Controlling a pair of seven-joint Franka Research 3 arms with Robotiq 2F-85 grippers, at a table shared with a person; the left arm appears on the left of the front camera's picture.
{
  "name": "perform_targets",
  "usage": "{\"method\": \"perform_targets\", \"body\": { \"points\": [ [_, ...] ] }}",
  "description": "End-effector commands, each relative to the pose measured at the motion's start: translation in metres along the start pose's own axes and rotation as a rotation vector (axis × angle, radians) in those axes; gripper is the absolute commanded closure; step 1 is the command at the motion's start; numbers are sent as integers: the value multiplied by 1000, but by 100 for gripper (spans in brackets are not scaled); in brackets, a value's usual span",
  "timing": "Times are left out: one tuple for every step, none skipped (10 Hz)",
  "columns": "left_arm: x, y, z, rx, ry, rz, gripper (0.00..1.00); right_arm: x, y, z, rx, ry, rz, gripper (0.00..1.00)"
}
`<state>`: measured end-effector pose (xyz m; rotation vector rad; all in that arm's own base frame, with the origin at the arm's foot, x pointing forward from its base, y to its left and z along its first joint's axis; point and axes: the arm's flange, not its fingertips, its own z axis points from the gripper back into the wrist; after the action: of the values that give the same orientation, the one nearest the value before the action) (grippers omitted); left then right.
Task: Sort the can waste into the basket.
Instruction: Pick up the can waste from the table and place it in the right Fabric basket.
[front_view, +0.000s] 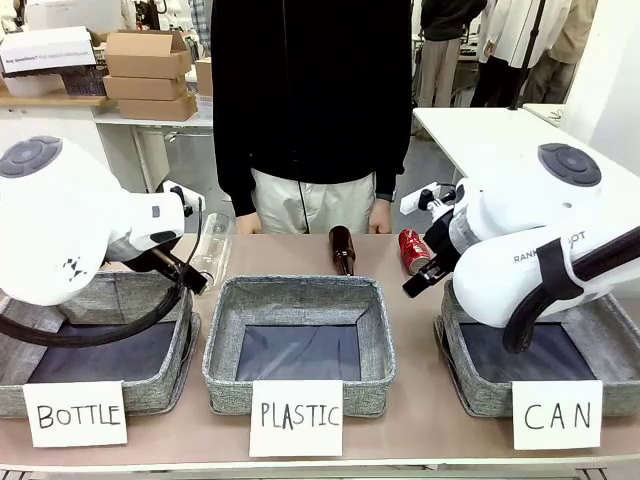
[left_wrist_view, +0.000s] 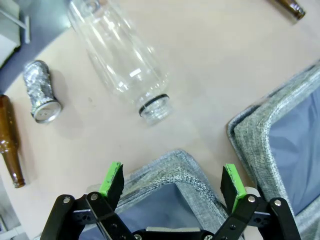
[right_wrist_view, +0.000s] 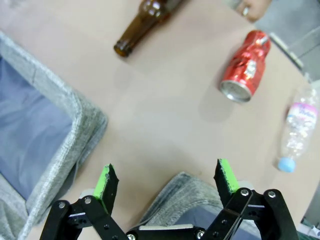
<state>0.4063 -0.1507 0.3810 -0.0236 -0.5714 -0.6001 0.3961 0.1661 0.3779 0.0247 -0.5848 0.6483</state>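
Your left pincer (left_wrist_view: 173, 175) and right pincer (right_wrist_view: 165, 175) gape empty; shiny red metal can (right_wrist_view: 245, 67) and silver-grey metal can (left_wrist_view: 41, 91) both lie on worktop (front_view: 415, 330), outside grey woven "CAN" basket (front_view: 485, 398).

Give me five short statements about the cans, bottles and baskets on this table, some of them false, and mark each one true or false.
1. The red can lies on the table, outside the CAN basket. True.
2. The right gripper holds the red can. False: its fingers stand open, and the can lies apart from them.
3. The silver can lies on its side near a brown bottle. True.
4. The large clear bottle is inside the PLASTIC basket. False: it lies on the table.
5. The CAN basket is the middle one. False: the PLASTIC basket is in the middle, and the CAN basket is at the robot's right.
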Motion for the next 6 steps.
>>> {"method": "perform_targets", "body": {
  "points": [
    [18,4,64,-23,-25,8,0,30,-8,50,-77,-21,-116,0],
    [19,2,101,-10,-6,3,0,37,-13,88,-57,-30,-155,0],
    [12,-5,136,15,-24,-19,0,36,-18,125,-48,-21,-201,0],
    [3,-11,151,-42,-37,-67,0,30,-19,144,-62,-32,-217,0],
    [-16,-21,161,-97,-38,-146,0,14,-15,168,-37,-20,-170,0],
    [21,-5,133,1,-40,-27,0,0,-13,174,-153,-75,-218,0]
  ]
}}
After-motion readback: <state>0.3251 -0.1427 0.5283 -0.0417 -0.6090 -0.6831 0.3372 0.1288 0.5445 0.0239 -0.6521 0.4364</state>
